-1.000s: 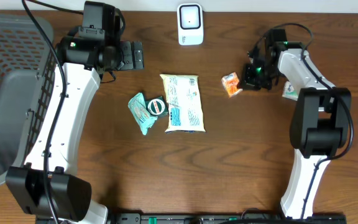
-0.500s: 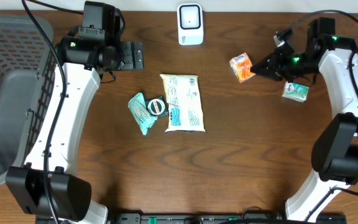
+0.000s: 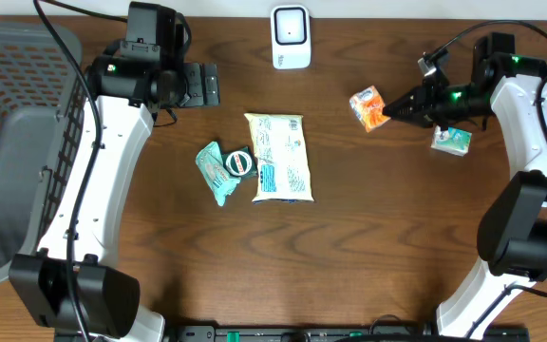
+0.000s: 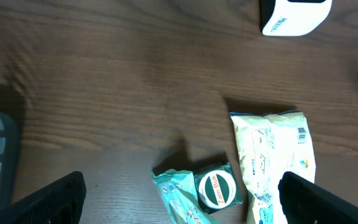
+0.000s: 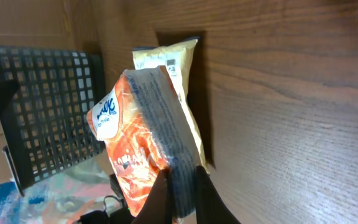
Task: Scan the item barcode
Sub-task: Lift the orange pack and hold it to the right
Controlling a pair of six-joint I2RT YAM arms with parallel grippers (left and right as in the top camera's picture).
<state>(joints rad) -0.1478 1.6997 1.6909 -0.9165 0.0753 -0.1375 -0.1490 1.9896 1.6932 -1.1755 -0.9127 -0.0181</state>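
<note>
At the bench's (image 3: 349,237) left edge: one grey mesh basket (image 3: 8,142), overhanging the far-left corner.

Beside the basket, toward the far edge: left gripper (image 3: 202,84), jaws spread wide, grasping nothing, hanging over bare wood. Its wrist view shows the two dark fingertips (image 4: 42,202) at the lower corners of the frame, well apart.

Left of centre: one teal packet (image 3: 218,173), lying flat and aslant, beside a dark green item with a round white label. Its right side touches or just meets the next item.

Centre: one pale pouch (image 3: 278,157), flat, long side running from far to near, printed face up, a small barcode at one far corner in the left wrist view.

Far edge, centre: one white scanner (image 3: 291,36), upright, well apart from the pouch.

Between the scanner and the right edge: one orange packet (image 3: 369,106), the item for scanning, tilted, pinched by its edge seam in the right gripper (image 3: 392,109), whose jaws are clamped tight on it. The right wrist view shows the fingers (image 5: 157,196) meeting on the crimped seam; no barcode can be made out on the visible faces.

Near the right edge: one small green-and-white packet (image 3: 451,140), flat, just beside the right arm.
</note>
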